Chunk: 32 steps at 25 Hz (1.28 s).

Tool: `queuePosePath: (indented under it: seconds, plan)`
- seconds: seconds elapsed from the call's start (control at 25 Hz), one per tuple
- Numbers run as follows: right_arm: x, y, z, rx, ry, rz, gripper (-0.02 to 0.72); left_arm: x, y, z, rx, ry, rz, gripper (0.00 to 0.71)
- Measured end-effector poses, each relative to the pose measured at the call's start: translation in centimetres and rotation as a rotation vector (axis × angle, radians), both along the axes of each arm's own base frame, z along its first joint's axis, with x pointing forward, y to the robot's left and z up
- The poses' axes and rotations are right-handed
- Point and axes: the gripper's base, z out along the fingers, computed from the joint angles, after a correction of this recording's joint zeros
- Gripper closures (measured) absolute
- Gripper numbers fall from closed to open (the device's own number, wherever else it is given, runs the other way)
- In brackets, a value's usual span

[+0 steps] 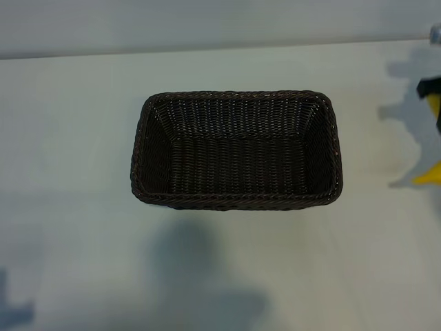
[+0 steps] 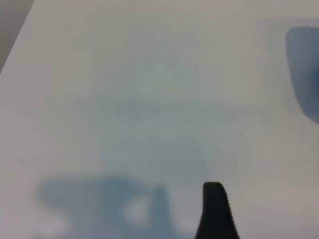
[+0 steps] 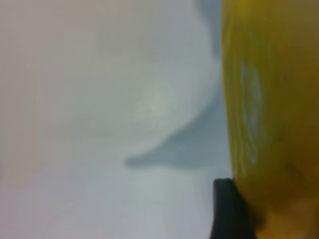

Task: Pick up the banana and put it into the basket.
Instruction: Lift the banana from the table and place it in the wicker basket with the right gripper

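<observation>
pale, bare tabletop [image 1: 76, 172] fills every view, crossed by soft arm shadows. nearest, at the exterior view's lower left, only a shadow hints at the left arm; its wrist view shows one dark fingertip of the left claw [image 2: 216, 211] over bare surface, parked with nothing between its jaws, which seem to stand apart. at the centre sits the rectangular dark brown woven wicker basket [image 1: 236, 150], with nothing in it. out at three o'clock from it, at the frame's right edge, the right claw [image 1: 433, 103] grips the curved yellow banana [image 1: 430, 174], which looks clear of the tabletop and well apart from the rim. in the right wrist view the banana [image 3: 271, 109] presses right against a dark finger [image 3: 227, 209]. the pick looks done and the carry is in hand. next comes travel toward nine o'clock, over the braided rim, then a lowering and release inside.
</observation>
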Motion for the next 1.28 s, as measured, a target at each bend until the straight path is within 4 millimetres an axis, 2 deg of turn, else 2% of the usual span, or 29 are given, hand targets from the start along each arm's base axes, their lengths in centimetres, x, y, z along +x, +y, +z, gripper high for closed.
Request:
queuePosePath:
  seconds: [0.08,0.16,0.36,0.56,0.6,0.84,1.04,1.16,1.28]
  plan:
    - [0.1,0.5,2.1,-0.003,-0.064,0.012,0.278,0.0,0.0,0.0,0.0,0.0,0.0,0.187]
    - [0.2,1.2,3.4,-0.003,-0.104,0.023,0.278,0.0,0.0,0.0,0.001,0.0,0.0,0.187]
    - [0.1,3.9,3.7,0.003,-0.11,0.078,0.278,0.0,0.0,0.0,0.001,0.0,0.0,0.187]
    - [-0.7,9.6,3.7,0.019,-0.108,0.225,0.278,0.0,0.0,0.0,0.001,0.0,0.0,0.187]
    - [-1.1,11.3,3.7,0.025,-0.107,0.267,0.278,0.0,0.0,0.0,0.001,0.0,0.0,0.187]
    - [-3.4,18.1,3.7,0.043,-0.128,0.451,0.278,0.0,0.0,0.0,0.001,0.0,0.0,0.187]
    - [-4.2,21.5,4.6,0.061,-0.219,0.558,0.278,0.0,0.0,0.0,0.001,0.0,0.0,0.186]
    - [-4.4,22.8,4.9,0.05,-0.294,0.729,0.278,0.0,0.0,0.0,0.004,0.0,-0.001,0.186]
    - [-4.9,24.0,5.0,0.015,-0.358,1.012,0.278,0.0,0.0,0.0,0.004,0.0,-0.001,0.186]
